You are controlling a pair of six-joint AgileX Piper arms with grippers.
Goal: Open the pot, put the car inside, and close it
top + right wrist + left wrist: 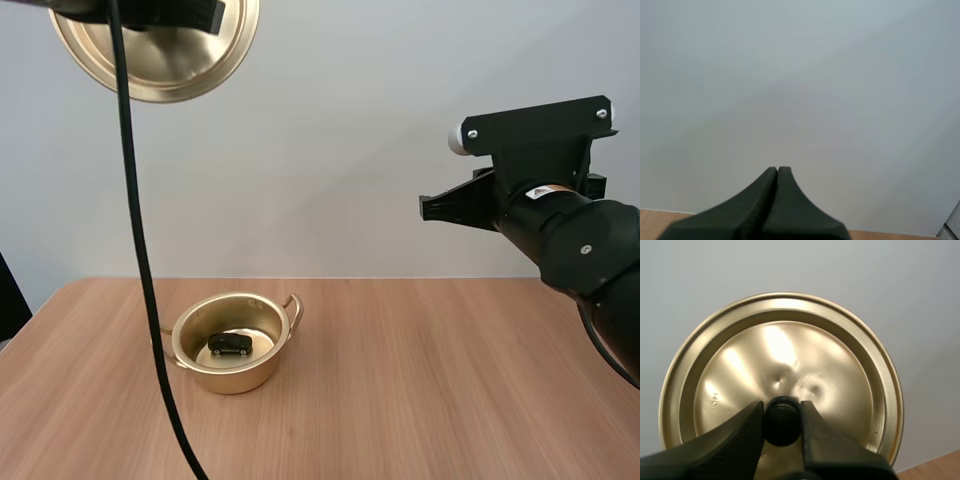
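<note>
Partly cut off high above and left of the pot point(235, 378), the lid point(160, 50), black knob point(781, 426) pinched tight in the left gripper point(781, 407); right gripper point(777, 171) clenched on nothing, well right of the pot; car point(229, 344) inside the pot.

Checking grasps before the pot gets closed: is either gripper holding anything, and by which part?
The left gripper pinches the lid by its black knob, well above the table. The right gripper is shut on nothing.
</note>
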